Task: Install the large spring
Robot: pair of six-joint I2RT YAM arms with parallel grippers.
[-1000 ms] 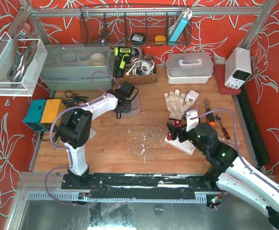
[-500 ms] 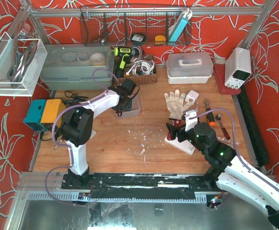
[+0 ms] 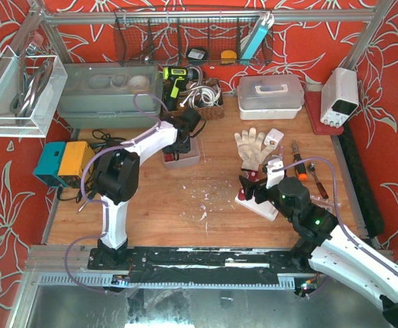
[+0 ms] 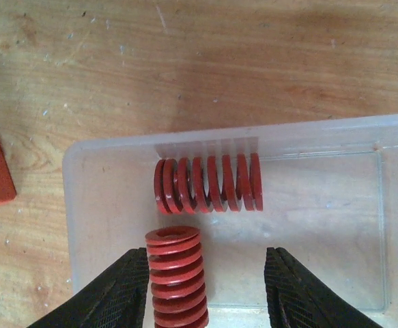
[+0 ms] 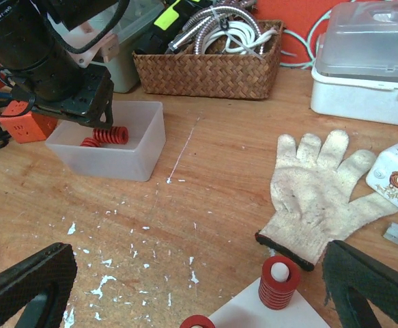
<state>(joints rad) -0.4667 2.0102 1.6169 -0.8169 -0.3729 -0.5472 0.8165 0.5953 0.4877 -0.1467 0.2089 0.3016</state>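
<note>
**Left fingers apart over the spring tray**

The left fingers [image 4: 113, 301] hang apart above a clear tray [image 4: 390, 137] toward the far edge of the worktop [image 3: 185, 198], left of centre. Inside, one red spring [image 4: 207, 184] lies sideways by the tray wall. A second spring [image 4: 177, 277] lies between the fingers, just beside one. The right fingers [image 5: 21, 287] spread wide over a white base [image 5: 253, 316], right of centre, bearing a posted spring [image 5: 278, 281].

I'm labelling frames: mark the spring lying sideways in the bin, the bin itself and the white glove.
sideways spring [image 4: 207, 184], left wrist view, middle coils
clear bin [image 4: 321, 140], left wrist view, far wall
white glove [image 5: 315, 195], right wrist view, palm
</note>
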